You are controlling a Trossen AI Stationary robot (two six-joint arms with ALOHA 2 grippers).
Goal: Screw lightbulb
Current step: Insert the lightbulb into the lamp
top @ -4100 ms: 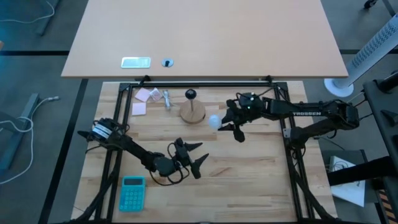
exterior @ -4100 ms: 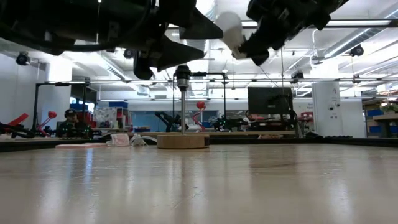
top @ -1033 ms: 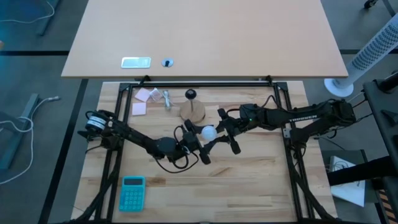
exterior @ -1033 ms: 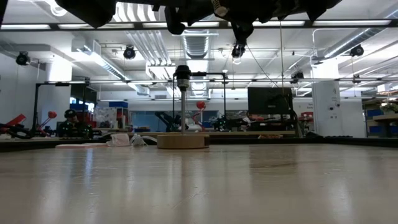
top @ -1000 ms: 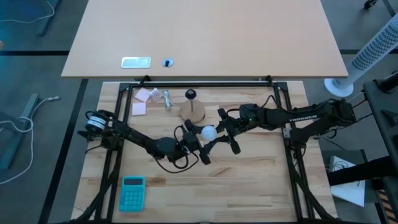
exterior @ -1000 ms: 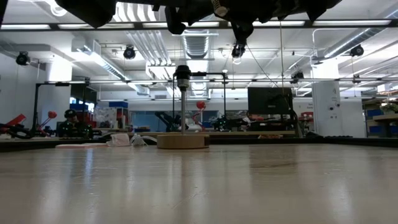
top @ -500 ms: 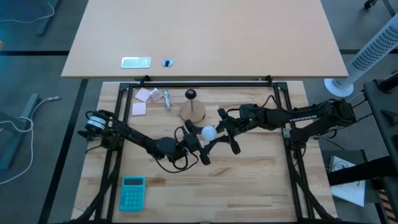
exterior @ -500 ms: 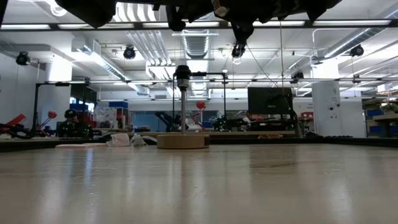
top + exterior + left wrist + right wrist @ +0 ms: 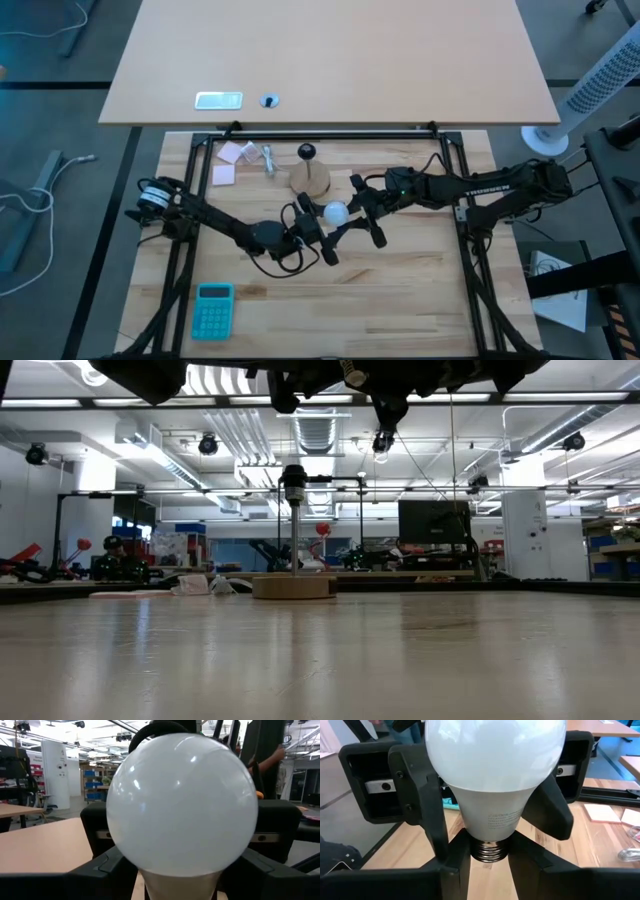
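- Lightbulb (image 9: 335, 212) is held in the air above the desk (image 9: 420, 280), just in front of the wooden disc (image 9: 310, 181) with its black socket (image 9: 293, 481), not touching it.
- Right pincer (image 9: 489, 854) is clenched on the bulb's screw thread; the glass globe points toward the left arm.
- Left pincer (image 9: 320, 235) straddles the globe. Compared with a second ago its fingers (image 9: 107, 865) have narrowed toward the glass; bulb and both arms have not otherwise shifted.
- Reading: a hand-over from right to left looks under way, not finished. Nothing is threaded into the socket yet.
- Cannot tell whether the left fingers actually touch the globe; in the left wrist view the bulb fills the frame and hides the contact.
- Low view crops both pincers at the upper edge; the bulb is not visible there.
- Pink papers and wrapper (image 9: 240, 155) to the left of the disc are too small to detail.
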